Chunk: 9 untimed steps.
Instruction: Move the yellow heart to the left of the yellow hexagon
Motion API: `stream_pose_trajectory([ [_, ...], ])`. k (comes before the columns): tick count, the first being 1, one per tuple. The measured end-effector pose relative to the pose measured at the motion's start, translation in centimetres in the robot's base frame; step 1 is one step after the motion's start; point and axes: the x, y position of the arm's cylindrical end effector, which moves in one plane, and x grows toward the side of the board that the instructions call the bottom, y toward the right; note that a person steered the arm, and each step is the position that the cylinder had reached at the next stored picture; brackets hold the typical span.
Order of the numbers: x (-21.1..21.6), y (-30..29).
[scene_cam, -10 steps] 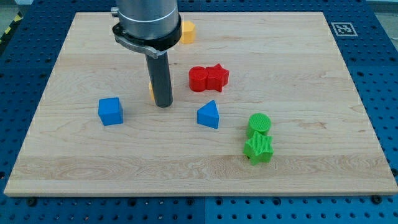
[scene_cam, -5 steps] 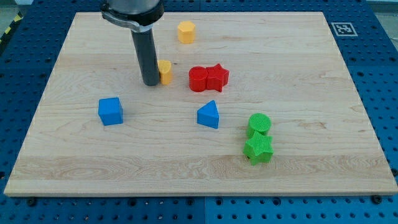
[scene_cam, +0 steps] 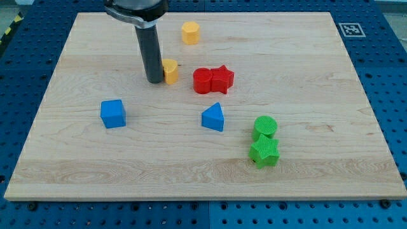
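Note:
The yellow heart (scene_cam: 170,71) lies on the wooden board, left of the red blocks. My tip (scene_cam: 154,81) stands right against the heart's left side, and the rod hides part of it. The yellow hexagon (scene_cam: 189,32) sits near the view's top, above and a little to the right of the heart.
A red cylinder (scene_cam: 203,81) and a red star (scene_cam: 222,78) touch each other right of the heart. A blue cube (scene_cam: 113,113) is at the left, a blue triangle (scene_cam: 213,117) in the middle. A green cylinder (scene_cam: 265,126) and green star (scene_cam: 264,151) sit at the lower right.
My tip moved up and to the left, from below the heart to its left side. The heart, mostly hidden before, now shows to the right of the rod.

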Motion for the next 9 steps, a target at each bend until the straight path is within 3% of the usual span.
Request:
stream_pose_trajectory([
  [2, 3.9, 2.6],
  [3, -1.6, 2.5],
  [5, -8.0, 2.1],
  [6, -9.3, 2.1],
  [7, -7.6, 2.0],
  [9, -11.7, 2.4],
])
